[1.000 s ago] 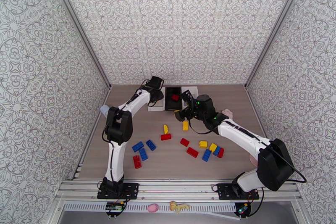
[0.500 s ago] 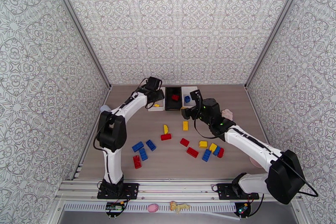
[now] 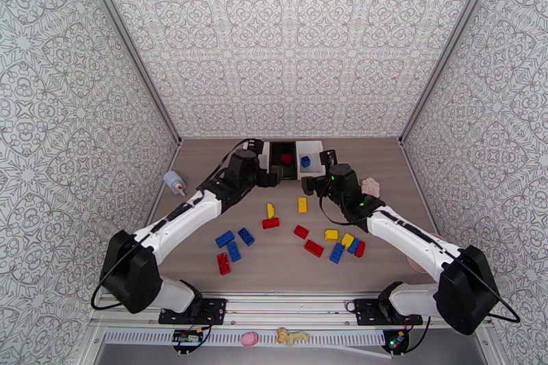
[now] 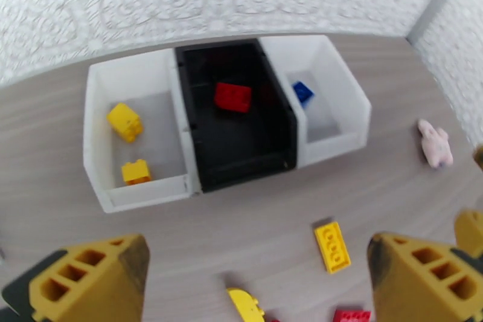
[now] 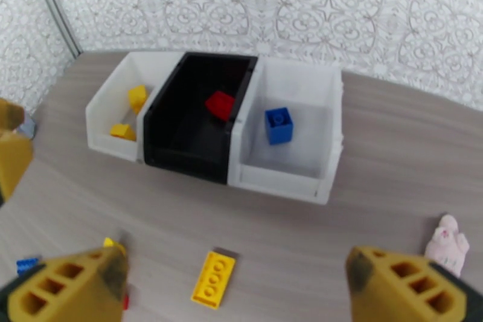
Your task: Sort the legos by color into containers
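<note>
Left jaws spread wide with nothing between them, the yellow fingers [image 4: 90, 281] hanging over the bench [image 4: 253, 220] just in front of the containers. Right jaws equally wide and empty, fingers [image 5: 66, 287] over the bench on the near side of the same row. The three containers stand side by side and touching at the far end of the bench. The left white container [image 4: 96, 136] holds two yellow legos [image 4: 125, 121]. The black container [image 4: 241, 160] in the middle holds one red lego [image 4: 233, 97]. The right white container [image 4: 347, 118] holds one blue lego [image 4: 302, 92]. A flat yellow lego [image 4: 332, 247] lies loose near the containers, between the two arms. Further toward the arm bases, the top view shows a left cluster [image 3: 233, 246] of three blue pieces and one red, a right cluster [image 3: 342, 244] of mixed red, yellow and blue, and a few red and yellow pieces between them. A pink toy [image 5: 448, 240] lies right of the containers, and a pale bottle [image 3: 174, 183] sits at the bench's left edge.
</note>
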Robot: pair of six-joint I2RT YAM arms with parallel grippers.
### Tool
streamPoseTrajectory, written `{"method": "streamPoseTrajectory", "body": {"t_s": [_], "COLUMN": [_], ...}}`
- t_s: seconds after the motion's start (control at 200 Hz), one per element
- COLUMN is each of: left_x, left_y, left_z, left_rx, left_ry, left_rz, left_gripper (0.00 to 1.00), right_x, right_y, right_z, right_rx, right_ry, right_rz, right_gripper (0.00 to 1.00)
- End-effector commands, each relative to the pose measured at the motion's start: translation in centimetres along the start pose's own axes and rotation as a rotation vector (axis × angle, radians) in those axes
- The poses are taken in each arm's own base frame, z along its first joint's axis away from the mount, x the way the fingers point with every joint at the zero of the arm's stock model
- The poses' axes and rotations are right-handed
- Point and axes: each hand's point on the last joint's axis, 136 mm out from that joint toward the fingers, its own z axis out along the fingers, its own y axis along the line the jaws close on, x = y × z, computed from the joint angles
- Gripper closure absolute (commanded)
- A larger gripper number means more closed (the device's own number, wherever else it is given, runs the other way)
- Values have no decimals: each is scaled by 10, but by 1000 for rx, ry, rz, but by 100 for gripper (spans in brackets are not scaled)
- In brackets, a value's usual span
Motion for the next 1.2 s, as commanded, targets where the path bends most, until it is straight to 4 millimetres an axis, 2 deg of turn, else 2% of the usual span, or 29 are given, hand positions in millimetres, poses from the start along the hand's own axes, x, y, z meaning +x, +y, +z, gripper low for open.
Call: {"method": "streamPoseTrajectory", "body": {"t_s": [0.0, 0.105, 0.17, 0.37, 0.595, 0.79, 0.99, 1.11, 1.195], "left_x": [-2, 20, 33, 61, 78, 78, 81, 80, 81], "left_y": [-41, -77, -92, -109, -113, -104, -100, -99, -99], "left_z": [-20, -41, -53, -73, -75, -71, -68, -67, -66], "left_rx": [217, 384, 467, 544, 571, 520, 506, 500, 499], "left_ry": [-96, -136, -163, -196, -160, -147, -134, -141, -136], "left_rz": [153, 316, 395, 545, 591, 565, 554, 552, 550], "left_gripper": [0, 0, 0, 0, 0, 0, 0, 0, 0], "right_x": [13, 24, 32, 60, 97, 119, 152, 163, 167], "right_y": [-4, -4, -2, 5, 14, 22, 17, 16, 18], "right_z": [1, 14, 23, 48, 70, 85, 98, 103, 105], "right_rx": [23, 33, 36, 77, 111, 118, 175, 194, 190], "right_ry": [75, 116, 172, 295, 479, 582, 708, 738, 748], "right_rz": [28, 11, 29, 61, 108, 121, 110, 130, 144], "right_gripper": [0, 0, 0, 2, 8, 15, 22, 26, 32]}}
